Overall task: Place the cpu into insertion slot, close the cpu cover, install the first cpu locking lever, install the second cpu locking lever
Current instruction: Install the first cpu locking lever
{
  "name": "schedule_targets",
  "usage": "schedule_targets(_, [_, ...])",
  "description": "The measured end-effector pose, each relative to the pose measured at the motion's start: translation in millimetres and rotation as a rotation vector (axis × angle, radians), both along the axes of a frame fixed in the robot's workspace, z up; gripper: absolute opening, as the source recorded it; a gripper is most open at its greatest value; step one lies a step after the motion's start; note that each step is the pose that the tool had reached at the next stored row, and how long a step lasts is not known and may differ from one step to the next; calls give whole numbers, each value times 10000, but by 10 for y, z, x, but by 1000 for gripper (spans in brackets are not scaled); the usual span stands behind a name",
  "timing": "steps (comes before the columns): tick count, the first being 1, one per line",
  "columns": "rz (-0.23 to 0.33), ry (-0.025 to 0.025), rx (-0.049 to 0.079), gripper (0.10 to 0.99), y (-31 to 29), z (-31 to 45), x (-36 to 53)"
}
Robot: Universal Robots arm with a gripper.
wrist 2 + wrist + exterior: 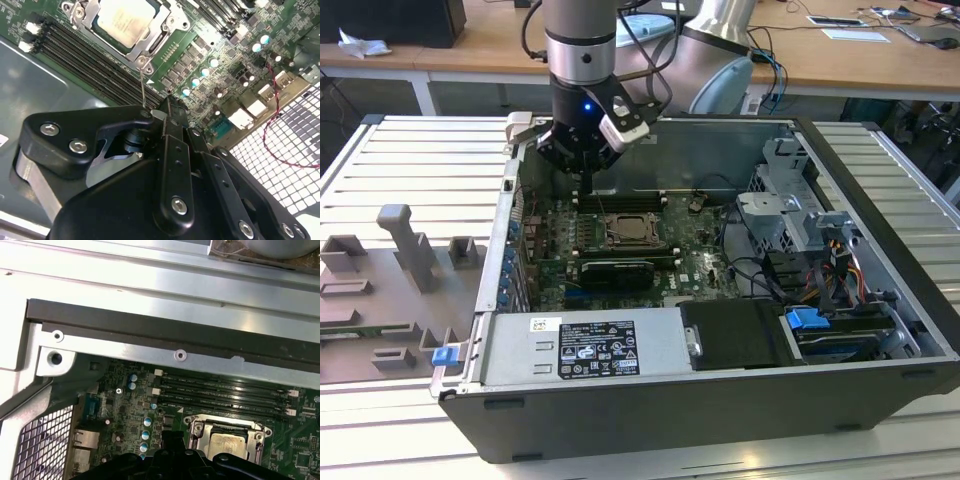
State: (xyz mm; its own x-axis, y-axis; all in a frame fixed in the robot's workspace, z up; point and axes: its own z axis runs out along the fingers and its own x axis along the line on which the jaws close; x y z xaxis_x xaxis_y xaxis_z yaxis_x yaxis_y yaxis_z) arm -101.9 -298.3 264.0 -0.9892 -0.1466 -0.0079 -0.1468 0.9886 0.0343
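Exterior view, nearest first: open computer case (880, 330) lying on the ribbed table (410, 150). The power supply (585, 345) runs along the near wall and grey fixtures (410, 245) sit on the exterior view's left. The drive cage (790, 210) crowds the exterior view's right. There is open board room around the socket.

The cpu (122, 20) lies flat in the insertion slot (611, 231) mid-board, silver top up, edges square to the case walls. The cpu cover (152, 46) is down over it, framing the chip. Memory slots (85, 55) run alongside, between the socket and the far case wall (150, 335).

A thin wire locking lever (143, 85) rises from the socket corner. Its long axis stands up off the board and its top end is free beside the gripper (162, 107).

The jaws look drawn together, beside the lever end. The gripper (588, 183) hangs just beyond the socket, near the far wall. The arm (580, 50) comes down nearly vertical, wrist pointing at the board. The rear grille (280, 160) is close beside the gripper.
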Motion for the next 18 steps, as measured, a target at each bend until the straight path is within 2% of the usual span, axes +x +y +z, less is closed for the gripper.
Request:
schedule_targets(9, [-276,-1,1,106,14,-9,44])
schedule_targets(18, [-438,-1,0,106,14,-19,129])
